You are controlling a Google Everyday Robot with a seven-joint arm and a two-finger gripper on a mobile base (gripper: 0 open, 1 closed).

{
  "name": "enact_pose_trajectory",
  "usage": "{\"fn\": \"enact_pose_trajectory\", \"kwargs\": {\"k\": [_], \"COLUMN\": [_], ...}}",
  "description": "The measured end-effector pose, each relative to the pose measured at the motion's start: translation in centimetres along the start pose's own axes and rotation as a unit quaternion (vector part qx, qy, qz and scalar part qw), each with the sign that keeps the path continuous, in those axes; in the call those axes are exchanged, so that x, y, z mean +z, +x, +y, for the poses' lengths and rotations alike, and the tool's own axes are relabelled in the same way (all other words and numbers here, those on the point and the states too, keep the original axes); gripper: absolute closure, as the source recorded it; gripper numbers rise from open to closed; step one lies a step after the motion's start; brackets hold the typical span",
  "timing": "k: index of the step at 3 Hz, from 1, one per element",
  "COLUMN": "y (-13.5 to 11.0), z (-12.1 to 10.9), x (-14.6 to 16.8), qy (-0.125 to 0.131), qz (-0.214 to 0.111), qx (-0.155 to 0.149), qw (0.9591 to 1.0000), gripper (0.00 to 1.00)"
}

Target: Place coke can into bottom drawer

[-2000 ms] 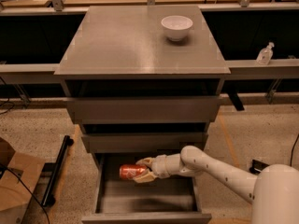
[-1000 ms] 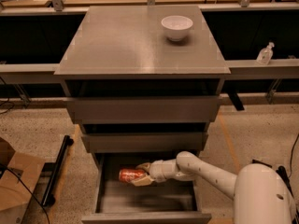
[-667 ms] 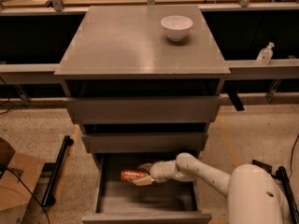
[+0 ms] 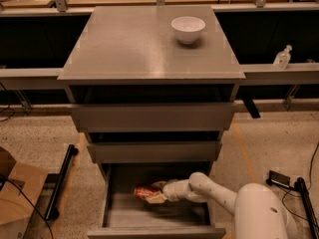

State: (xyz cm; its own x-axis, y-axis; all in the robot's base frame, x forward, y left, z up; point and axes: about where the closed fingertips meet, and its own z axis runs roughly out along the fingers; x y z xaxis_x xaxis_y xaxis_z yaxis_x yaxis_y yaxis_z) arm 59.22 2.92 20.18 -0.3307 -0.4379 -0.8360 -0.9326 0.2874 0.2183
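Observation:
The coke can (image 4: 143,191) is red and lies on its side inside the bottom drawer (image 4: 155,229), which is pulled out at the foot of the grey cabinet. My gripper (image 4: 158,193) reaches into the drawer from the right on a white arm (image 4: 214,193). Its fingers (image 4: 157,198) close around the can's right end. The can sits low, at or just above the drawer floor, toward the drawer's left half.
A white bowl (image 4: 188,29) stands on the cabinet top (image 4: 139,44) at the back right. Two shut grey drawers (image 4: 152,116) sit above the open one. A cardboard box (image 4: 15,203) and a black bar (image 4: 60,180) are on the floor at left; cables lie at right.
The gripper with the can has moved lower and slightly deeper into the bottom drawer, and the arm has dropped down with it. The bowl has not moved.

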Motion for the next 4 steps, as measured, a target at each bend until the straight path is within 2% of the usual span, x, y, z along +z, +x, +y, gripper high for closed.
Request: {"fn": "enact_pose_trajectory", "kwargs": {"k": [2,3,4], "y": [4.1,5.3,6.0], "z": [-0.7,-0.9,-1.0], "x": [2.5,3.4,3.8], "qy": [0.002,-0.001,-0.002], "qz": [-0.016,-0.018,-0.019], "qx": [0.026,0.037,0.043], "qw": [0.9995,0.9992,0.9989], "gripper": [1.0,0.81,0.58]}}
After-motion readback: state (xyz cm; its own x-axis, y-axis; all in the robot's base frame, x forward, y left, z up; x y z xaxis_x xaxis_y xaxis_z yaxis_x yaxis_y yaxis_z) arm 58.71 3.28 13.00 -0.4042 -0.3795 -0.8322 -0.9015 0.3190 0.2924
